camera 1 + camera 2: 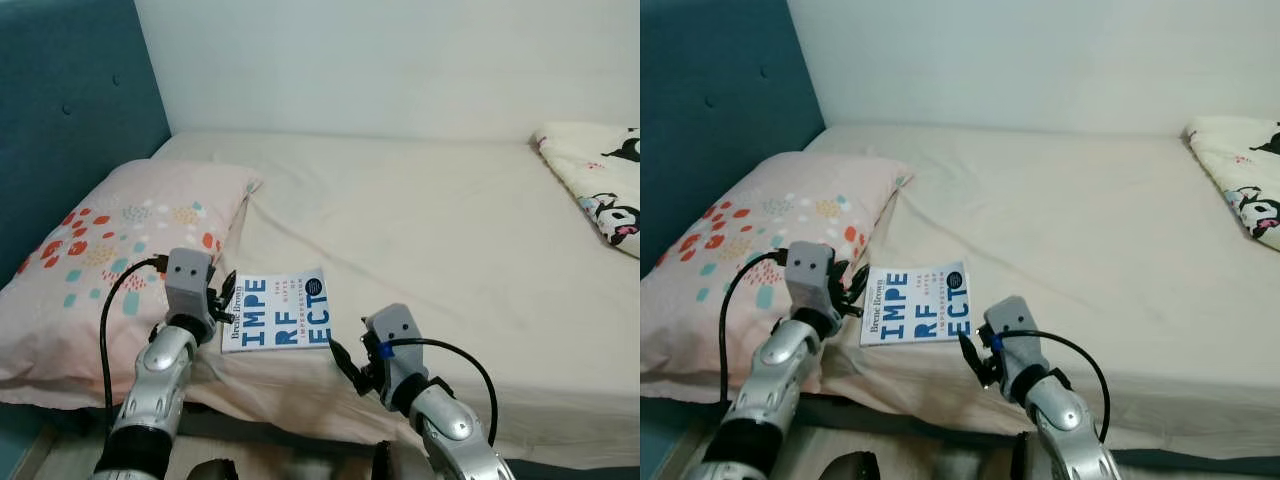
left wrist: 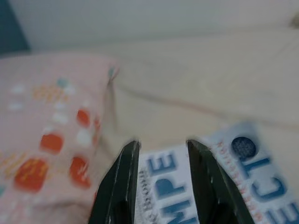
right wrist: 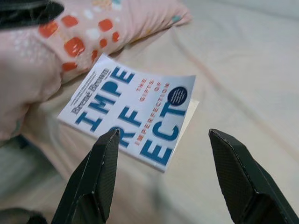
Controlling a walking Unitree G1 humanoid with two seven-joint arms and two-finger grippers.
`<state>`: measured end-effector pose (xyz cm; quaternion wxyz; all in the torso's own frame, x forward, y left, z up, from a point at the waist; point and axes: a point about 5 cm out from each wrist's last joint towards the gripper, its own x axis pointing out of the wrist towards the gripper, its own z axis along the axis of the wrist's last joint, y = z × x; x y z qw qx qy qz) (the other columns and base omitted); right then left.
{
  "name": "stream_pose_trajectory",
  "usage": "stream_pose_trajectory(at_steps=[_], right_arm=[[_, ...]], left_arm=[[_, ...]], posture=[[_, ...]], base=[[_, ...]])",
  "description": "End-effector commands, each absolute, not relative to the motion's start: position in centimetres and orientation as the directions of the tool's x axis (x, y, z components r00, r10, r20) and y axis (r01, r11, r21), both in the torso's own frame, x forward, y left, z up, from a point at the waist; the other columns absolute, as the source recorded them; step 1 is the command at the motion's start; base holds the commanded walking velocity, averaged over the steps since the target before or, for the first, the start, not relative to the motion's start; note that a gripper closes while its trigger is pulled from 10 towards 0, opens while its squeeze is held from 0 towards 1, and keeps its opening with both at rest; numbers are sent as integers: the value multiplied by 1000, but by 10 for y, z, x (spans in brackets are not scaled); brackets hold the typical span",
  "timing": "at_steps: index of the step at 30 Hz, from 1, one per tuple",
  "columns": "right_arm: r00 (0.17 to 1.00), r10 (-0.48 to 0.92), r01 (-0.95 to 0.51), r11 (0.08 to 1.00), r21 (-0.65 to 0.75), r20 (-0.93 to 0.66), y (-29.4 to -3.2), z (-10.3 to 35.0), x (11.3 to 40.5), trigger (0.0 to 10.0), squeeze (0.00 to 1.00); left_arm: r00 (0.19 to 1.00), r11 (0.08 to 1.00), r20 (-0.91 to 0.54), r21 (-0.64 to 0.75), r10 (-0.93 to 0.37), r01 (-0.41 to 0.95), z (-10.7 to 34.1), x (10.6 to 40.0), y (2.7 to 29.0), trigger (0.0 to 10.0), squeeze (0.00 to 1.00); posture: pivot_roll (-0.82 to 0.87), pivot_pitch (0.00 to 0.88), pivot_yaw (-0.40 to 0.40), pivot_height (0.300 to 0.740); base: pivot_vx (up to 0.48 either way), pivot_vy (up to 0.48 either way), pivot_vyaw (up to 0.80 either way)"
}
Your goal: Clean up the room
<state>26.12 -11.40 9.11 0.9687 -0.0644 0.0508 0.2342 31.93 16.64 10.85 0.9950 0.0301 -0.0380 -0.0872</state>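
Note:
A white book (image 1: 278, 310) with big blue letters lies flat on the cream bed (image 1: 430, 230), close to its front edge and right beside a pink spotted pillow (image 1: 120, 240). My left gripper (image 1: 224, 295) is at the book's top edge, between pillow and book. In the left wrist view it (image 2: 162, 142) is open, with the cover (image 2: 233, 186) showing between and past the fingers. My right gripper (image 1: 346, 360) hovers just off the book's near right corner. It (image 3: 163, 133) is open wide and empty, and the book (image 3: 135, 109) lies ahead of it.
A teal padded headboard (image 1: 60, 120) rises on the left behind the pillow. A white blanket with cartoon prints (image 1: 600, 180) lies at the far right of the bed. A white wall (image 1: 380, 60) runs along the bed's far side.

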Motion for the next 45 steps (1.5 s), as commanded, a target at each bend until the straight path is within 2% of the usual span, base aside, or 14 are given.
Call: stream_pose_trajectory(at_steps=[1,8,18,25,33,45], right_arm=[[895,428,-439,894,-87,-125,-117,89,262,10000,0],[930,350,-356,933,-43,-110,-127,87,265,10000,0],[938,334,-338,941,-27,-89,-124,88,266,10000,0],[942,326,-328,944,-14,-76,-122,90,268,10000,0],[945,318,-320,947,-10,-72,-123,89,269,10000,0],[942,329,-331,943,-24,-62,-121,90,273,10000,0]], left_arm=[[979,979,61,72,-196,191,107,317,160,10000,0],[984,985,75,61,-163,159,115,312,152,10000,0],[982,985,72,41,-172,170,118,307,148,10000,0],[988,988,66,-48,-140,144,117,305,153,10000,0],[991,991,47,-30,-129,131,118,303,158,10000,0],[995,997,63,-24,-76,78,123,297,162,10000,0]], posture=[[9,0,-39,599],[-5,0,-24,619],[0,2,-20,649],[-6,0,-14,669],[-2,0,-20,684],[9,0,-28,734]], base=[[0,0,0],[0,0,0],[0,0,0],[0,0,0],[0,0,0],[0,0,0]])
